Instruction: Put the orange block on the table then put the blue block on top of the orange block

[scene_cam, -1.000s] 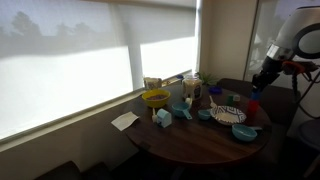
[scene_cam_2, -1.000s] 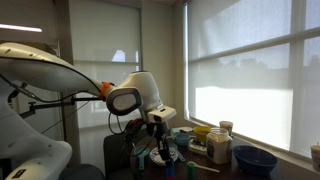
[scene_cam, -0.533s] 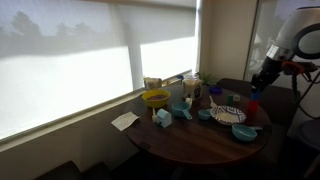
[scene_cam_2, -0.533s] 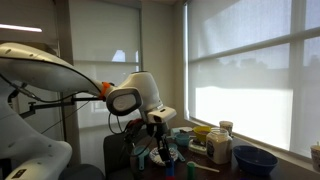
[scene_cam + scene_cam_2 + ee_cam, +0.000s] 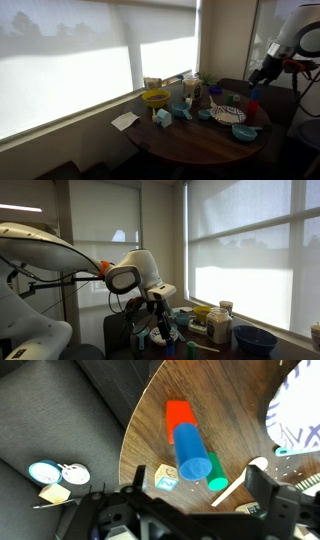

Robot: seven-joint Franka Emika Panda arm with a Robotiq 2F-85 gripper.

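Observation:
In the wrist view the blue block (image 5: 192, 452) stands on top of the orange block (image 5: 180, 410), near the edge of the round dark wooden table (image 5: 235, 405). My gripper (image 5: 196, 495) hangs above them, open, with one finger on each side and nothing between them. The blue block is free of both fingers. In an exterior view the gripper (image 5: 257, 78) hovers over the small blue block (image 5: 254, 103) at the table's far side.
A green cylinder (image 5: 216, 472) lies right beside the stack, with a lettered toy cube (image 5: 165, 479) and a white spoon (image 5: 240, 480) close by. A patterned plate (image 5: 300, 410) sits at the right. A yellow bowl (image 5: 155, 98) and a light-blue dish (image 5: 245, 131) crowd the table.
The jaws have gone from partly closed to wide open, letting go of the blue block. The gripper has lifted slightly.

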